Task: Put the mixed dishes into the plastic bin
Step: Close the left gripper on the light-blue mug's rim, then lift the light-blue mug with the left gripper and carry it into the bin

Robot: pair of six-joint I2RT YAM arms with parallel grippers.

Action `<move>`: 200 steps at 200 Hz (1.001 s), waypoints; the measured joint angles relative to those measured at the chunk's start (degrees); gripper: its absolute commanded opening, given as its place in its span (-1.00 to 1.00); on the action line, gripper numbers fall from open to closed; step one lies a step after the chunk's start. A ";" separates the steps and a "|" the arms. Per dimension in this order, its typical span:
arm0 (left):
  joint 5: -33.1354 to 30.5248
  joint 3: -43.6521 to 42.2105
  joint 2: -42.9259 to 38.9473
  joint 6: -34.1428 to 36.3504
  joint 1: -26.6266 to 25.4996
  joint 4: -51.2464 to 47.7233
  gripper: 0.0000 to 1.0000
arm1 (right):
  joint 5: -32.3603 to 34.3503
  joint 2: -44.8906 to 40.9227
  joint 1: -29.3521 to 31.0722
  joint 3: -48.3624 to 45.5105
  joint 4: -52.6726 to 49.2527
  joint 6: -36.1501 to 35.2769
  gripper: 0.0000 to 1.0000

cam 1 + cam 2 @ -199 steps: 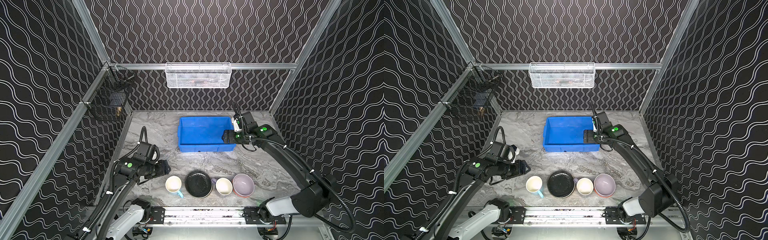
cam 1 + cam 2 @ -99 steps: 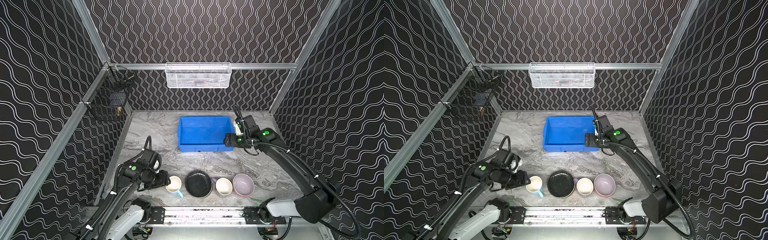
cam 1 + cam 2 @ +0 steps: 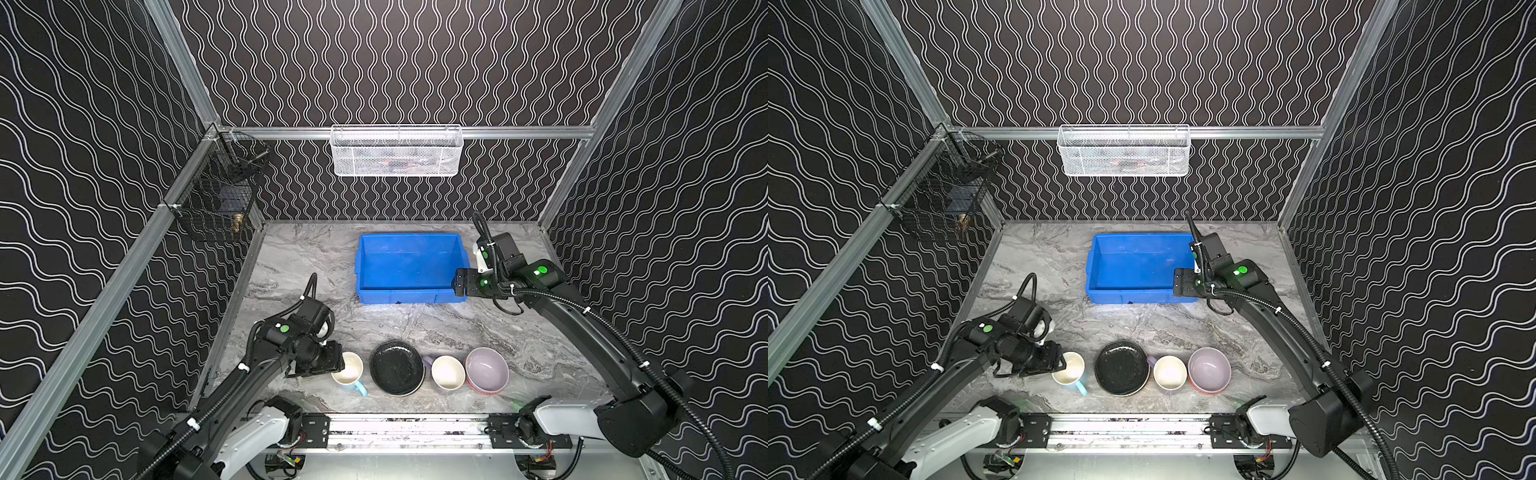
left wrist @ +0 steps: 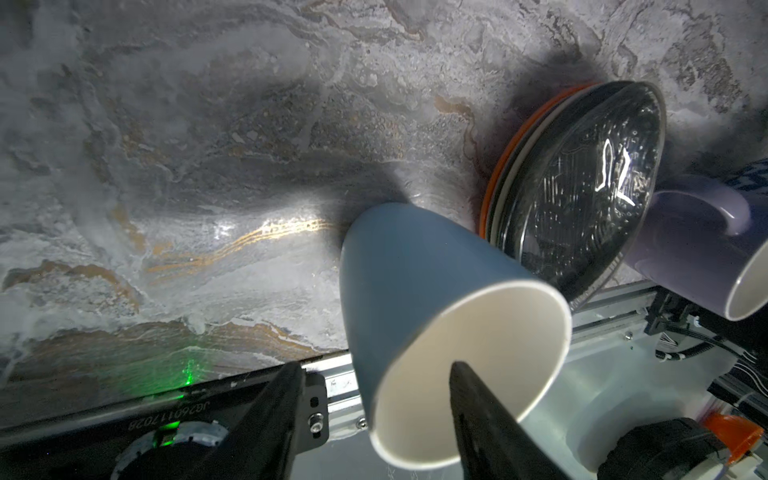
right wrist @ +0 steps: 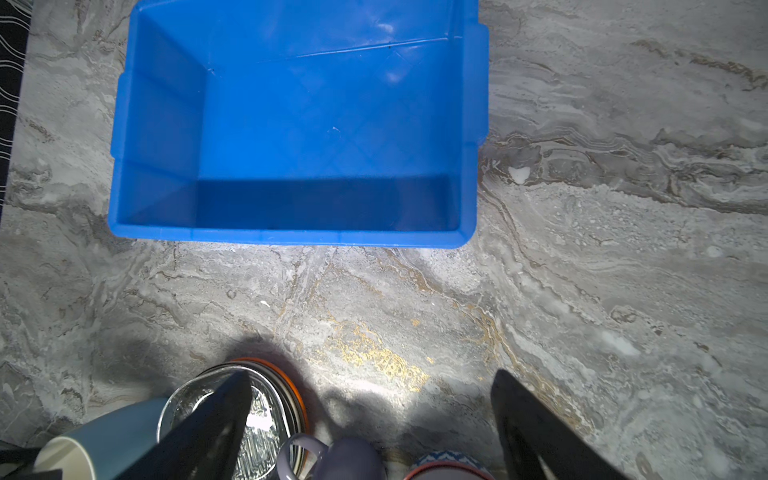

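**Bimanual cell, seen from above and from both wrists.** The left gripper point(image 3: 337, 362) hung higher up, just behind the row of dishes, a second before. It now stands at the light blue mug point(image 3: 350, 370). In the left wrist view its fingers point(image 4: 270, 415) straddle the mug's wall, one inside the cream mouth and one outside with a gap to the wall. They are partly open and clamp nothing yet.

The mug stands upright on the counter point(image 3: 299, 266), where it stood earlier, at the left end of a row near the front edge. Next along the row come the black plate point(image 3: 397, 368), on top of a stack with an orange rim, then the lavender mug point(image 3: 448, 372) and the lavender bowl point(image 3: 487, 369). The blue plastic bin point(image 3: 409, 237) lies unmoved toward the back, well apart from the row.

The right gripper point(image 3: 458, 285) hovers by the bin's near right corner, having drifted slightly forward. Its fingers point(image 5: 540, 432) are spread wide and hold nothing.
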 measured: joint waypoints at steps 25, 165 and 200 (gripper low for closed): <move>-1.29 -0.81 2.32 0.00 -1.25 2.36 0.06 | 0.76 -0.57 0.02 -0.26 -0.81 0.00 0.84; -5.49 -1.60 9.27 -0.39 -3.72 6.25 -0.95 | 2.49 -3.96 0.00 -2.19 -2.25 0.22 0.86; -6.27 1.20 10.75 -0.04 -3.85 4.15 -1.00 | 2.29 -4.09 0.00 -2.27 -2.19 0.68 0.85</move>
